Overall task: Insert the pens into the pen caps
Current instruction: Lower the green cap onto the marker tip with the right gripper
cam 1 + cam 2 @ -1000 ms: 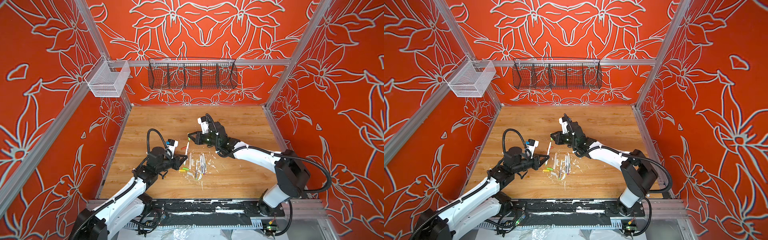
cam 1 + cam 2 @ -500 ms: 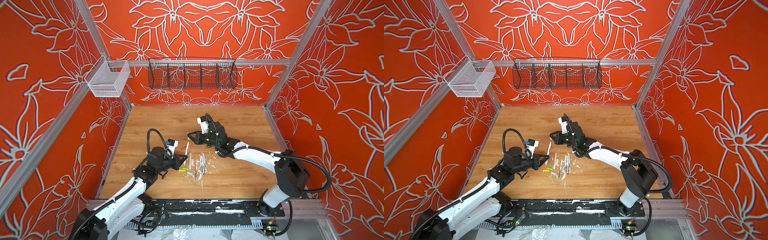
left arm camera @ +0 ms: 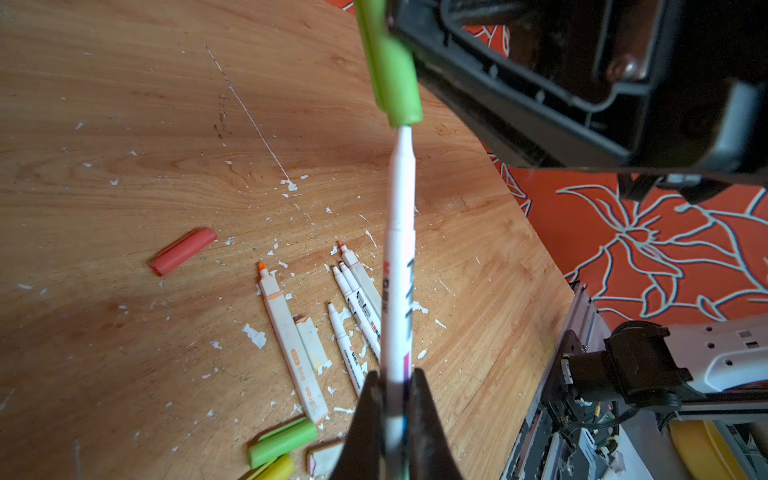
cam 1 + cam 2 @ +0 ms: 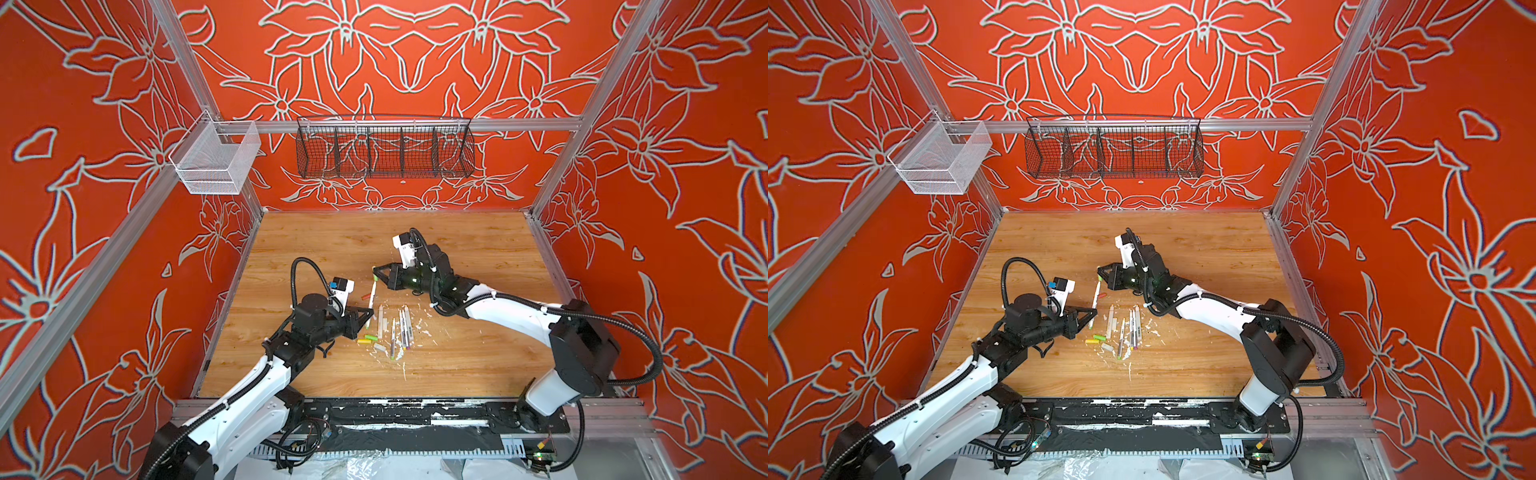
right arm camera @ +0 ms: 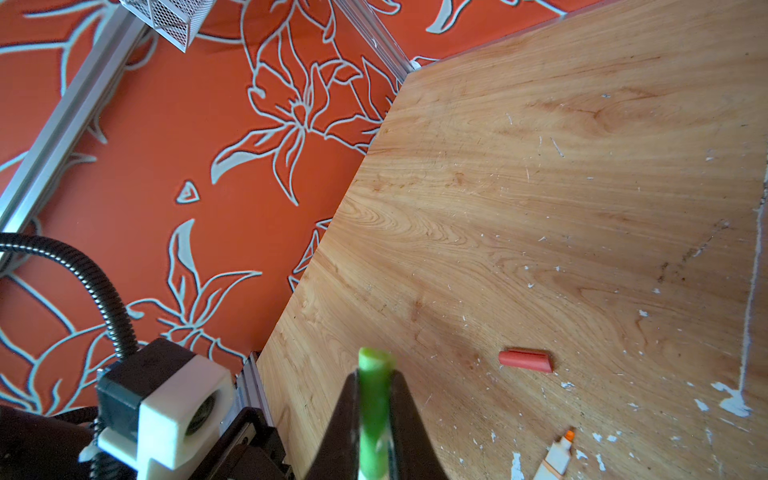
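Above the middle of the wooden tabletop (image 4: 478,249), the left gripper (image 3: 395,380) is clenching a slim white marker pen (image 3: 400,249) by its rear while the right gripper (image 5: 374,380) is grasping a stubby lime-green plastic cap (image 3: 395,75) at the pen's tip, so capping is likely calling for a straight axial push.

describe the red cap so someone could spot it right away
On the wooden table, find the loose pens near the middle. Just beyond them, toward the back wall, the orange-red cap lies alone. The other loose caps are green, yellow or grey.
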Available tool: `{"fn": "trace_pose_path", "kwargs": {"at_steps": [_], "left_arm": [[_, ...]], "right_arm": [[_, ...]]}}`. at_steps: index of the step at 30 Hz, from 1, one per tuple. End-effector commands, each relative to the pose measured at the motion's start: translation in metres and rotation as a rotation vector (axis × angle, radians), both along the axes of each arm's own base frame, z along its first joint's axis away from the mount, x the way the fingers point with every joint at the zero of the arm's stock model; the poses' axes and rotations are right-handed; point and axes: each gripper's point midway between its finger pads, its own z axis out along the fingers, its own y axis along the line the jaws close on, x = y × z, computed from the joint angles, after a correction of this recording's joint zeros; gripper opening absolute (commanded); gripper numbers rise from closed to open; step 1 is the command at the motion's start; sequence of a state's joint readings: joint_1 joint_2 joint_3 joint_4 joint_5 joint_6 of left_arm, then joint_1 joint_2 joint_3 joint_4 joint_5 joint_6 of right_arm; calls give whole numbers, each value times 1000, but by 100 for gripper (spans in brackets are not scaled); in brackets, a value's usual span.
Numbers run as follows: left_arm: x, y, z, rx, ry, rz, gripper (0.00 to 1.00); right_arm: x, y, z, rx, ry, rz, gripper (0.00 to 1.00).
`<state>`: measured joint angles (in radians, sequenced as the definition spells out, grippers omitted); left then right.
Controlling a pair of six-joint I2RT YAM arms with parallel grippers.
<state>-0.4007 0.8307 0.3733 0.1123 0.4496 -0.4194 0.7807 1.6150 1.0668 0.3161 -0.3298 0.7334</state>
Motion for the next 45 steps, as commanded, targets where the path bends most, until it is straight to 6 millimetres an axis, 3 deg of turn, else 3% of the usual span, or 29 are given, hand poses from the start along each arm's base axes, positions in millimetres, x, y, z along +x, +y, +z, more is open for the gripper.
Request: {"fn": "trace_pose_path", "kwargs": {"at_steps": [1,19,34,45], "left_arm": [[3,2,9,-7,-38,14,0],[15,5,30,-50,-109,26,0],[18,13,48,-51,-194,69,0],[25,11,76,-76,-346,62,0]], "right_arm": [[-2,5,15,24,-29,14,14],[-13,17,5,99,46,31,14],[-18,15,-5,66,54,26,13],[-29,21,-15,108,126,49,9]]}}
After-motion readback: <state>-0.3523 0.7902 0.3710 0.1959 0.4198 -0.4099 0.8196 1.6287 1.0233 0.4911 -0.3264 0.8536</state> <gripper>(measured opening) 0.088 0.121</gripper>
